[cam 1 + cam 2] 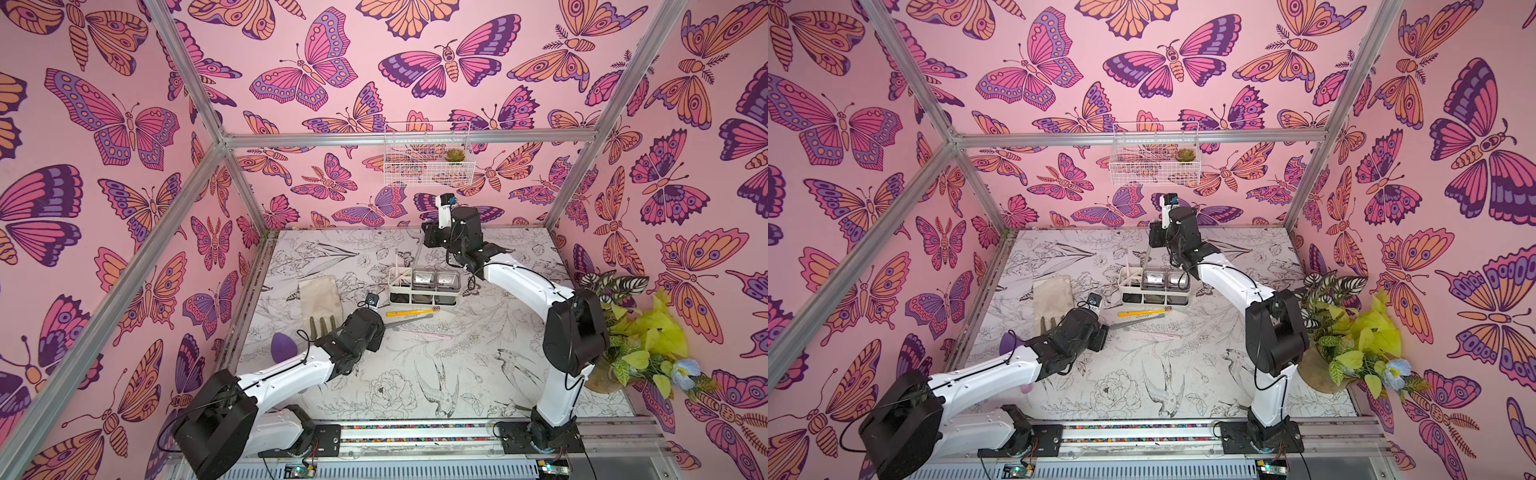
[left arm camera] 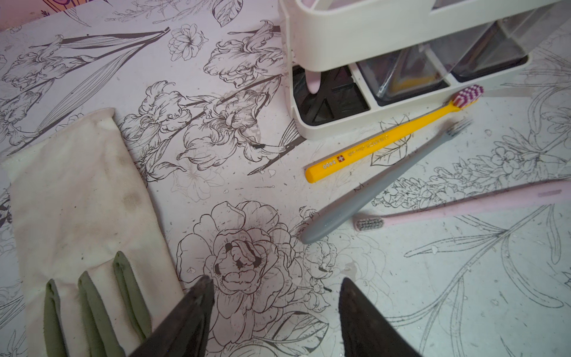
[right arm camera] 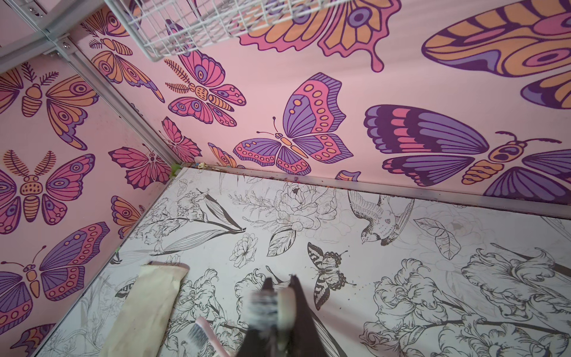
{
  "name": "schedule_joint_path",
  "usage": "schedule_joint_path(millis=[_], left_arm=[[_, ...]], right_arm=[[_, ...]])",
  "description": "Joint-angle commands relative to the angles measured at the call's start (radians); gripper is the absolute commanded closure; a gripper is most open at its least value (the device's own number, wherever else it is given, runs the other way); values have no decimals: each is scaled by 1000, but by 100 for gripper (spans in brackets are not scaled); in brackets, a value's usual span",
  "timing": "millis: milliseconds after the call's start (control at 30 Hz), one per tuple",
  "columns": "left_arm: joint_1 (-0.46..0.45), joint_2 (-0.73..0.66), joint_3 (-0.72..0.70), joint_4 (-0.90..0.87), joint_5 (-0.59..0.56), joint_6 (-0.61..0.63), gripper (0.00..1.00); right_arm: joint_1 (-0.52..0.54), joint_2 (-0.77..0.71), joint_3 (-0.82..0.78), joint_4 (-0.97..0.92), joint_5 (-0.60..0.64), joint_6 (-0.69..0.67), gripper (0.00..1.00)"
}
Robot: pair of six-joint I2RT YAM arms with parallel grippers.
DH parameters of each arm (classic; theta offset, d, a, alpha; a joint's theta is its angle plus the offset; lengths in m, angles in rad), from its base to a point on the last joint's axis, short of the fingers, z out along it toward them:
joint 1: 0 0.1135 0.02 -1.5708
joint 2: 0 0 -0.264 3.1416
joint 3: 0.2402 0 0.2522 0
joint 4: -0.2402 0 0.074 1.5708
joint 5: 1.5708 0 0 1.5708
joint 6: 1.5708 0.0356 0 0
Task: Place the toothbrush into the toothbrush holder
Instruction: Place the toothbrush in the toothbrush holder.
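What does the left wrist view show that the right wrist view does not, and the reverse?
Only left wrist: the toothbrush holder, yellow toothbrush, grey toothbrush and the open left gripper. Only right wrist: the wire basket and the right gripper shut on a white toothbrush. Both: the cream glove and the floral table.
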Motion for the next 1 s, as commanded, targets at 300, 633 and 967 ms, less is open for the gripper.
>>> schedule_joint_path(millis=[300,633,967], left_arm=[[10,6,12,5,26,-11,35],[10,1,9,5,26,-12,35],[12,1,9,4,29,-10,35]], right_arm=[[2,-54,-23,39,2,27,100],[1,-32,0,33,-15,35,100],[2,-15,24,53,-33,56,100]])
